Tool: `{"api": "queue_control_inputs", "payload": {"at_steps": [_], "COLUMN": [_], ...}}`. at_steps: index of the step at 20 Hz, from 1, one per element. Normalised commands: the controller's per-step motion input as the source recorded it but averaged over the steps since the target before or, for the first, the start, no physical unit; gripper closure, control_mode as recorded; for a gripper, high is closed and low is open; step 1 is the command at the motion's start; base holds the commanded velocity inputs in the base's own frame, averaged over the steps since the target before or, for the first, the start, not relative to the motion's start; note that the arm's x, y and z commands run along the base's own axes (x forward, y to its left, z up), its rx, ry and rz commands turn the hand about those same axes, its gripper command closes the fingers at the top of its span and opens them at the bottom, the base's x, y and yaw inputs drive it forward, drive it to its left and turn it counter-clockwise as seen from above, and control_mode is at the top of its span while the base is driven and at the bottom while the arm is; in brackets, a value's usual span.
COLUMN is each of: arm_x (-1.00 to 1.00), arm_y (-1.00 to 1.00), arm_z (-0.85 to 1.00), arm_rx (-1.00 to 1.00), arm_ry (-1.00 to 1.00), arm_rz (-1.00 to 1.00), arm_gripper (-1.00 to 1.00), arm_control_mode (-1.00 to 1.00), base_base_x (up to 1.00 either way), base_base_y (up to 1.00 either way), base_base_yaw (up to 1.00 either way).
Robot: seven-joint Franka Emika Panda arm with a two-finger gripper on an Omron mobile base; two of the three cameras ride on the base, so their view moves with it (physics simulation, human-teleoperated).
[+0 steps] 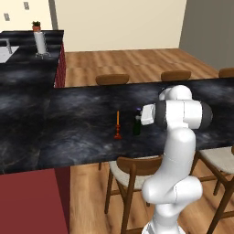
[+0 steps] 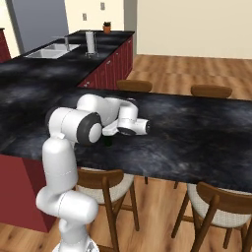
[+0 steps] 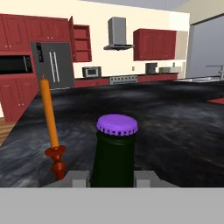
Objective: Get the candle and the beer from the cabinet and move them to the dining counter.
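The beer [image 3: 114, 148], a dark green bottle with a purple cap, stands upright on the black dining counter [image 1: 68, 137] between my fingers. My gripper [image 3: 113, 177] is shut on the bottle's neck, and my hand reaches it from the right [image 1: 138, 119]. A sliver of the beer [image 2: 107, 142] shows under my arm in the right base view. The orange candle [image 1: 118, 124] stands upright in its dark red holder just left of the beer [image 1: 136, 124], apart from it. In the hand view the candle [image 3: 50, 122] rises left of the bottle. Far across the kitchen, the red cabinet [image 3: 82, 43] has its door open.
Wooden chairs line the counter's near side [image 1: 132, 169] and far side [image 1: 112, 79]. A second black worktop with a paper towel holder [image 1: 41, 44] and a sink lies at the back left. A grey fridge [image 3: 52, 65] stands beside the cabinet.
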Motion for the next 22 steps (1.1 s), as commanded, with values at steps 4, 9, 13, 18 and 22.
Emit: {"api": "queue_control_inputs", "payload": {"at_steps": [4,9,13,18,22], "arm_x": [0.0,0.0,0.0,0.0,0.0], "arm_y": [0.07,0.06,0.01,0.0,0.0], "arm_z": [-0.08,-0.24,-0.08,0.0,0.0], "arm_rx": [0.0,0.0,0.0,0.0,0.0], "arm_ry": [0.0,0.0,0.0,0.0,0.0], "arm_rz": [0.0,0.0,0.0,0.0,0.0], "arm_gripper": [1.0,1.0,1.0,1.0,-1.0], "arm_control_mode": [-1.0,-1.0,-1.0,-1.0,-1.0], "base_base_x": [0.0,0.0,0.0,0.0,0.0], "base_base_y": [0.0,0.0,0.0,0.0,0.0], "base_base_yaw": [0.0,0.0,0.0,0.0,0.0]}}
